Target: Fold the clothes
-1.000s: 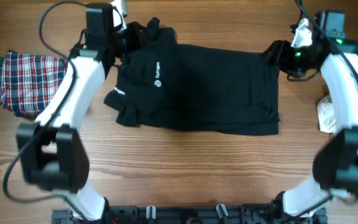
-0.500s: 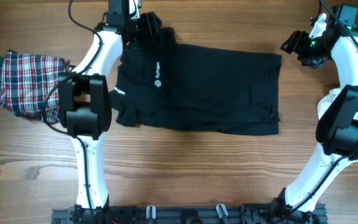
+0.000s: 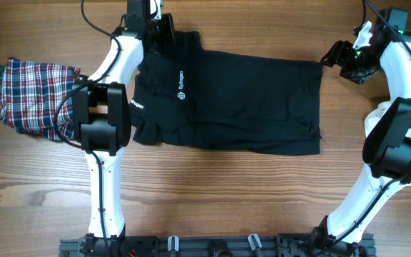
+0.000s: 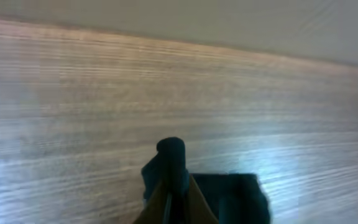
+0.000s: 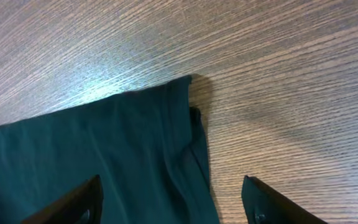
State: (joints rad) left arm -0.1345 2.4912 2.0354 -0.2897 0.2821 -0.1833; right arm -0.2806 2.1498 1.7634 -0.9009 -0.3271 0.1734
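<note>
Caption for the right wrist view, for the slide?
Open right pincer poised at a corner of the black shirt on the wooden table.

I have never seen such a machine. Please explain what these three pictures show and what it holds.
It is a robot with two arms at a wooden table. One picture looks down from above; the other two come from cameras on the wrists, each showing its own fingers. A black shirt lies spread on the table, a plaid garment apart beside it. The left gripper is shut at the shirt's collar end, pinching cloth. The right gripper is open at the opposite corner, holding nothing.
</note>
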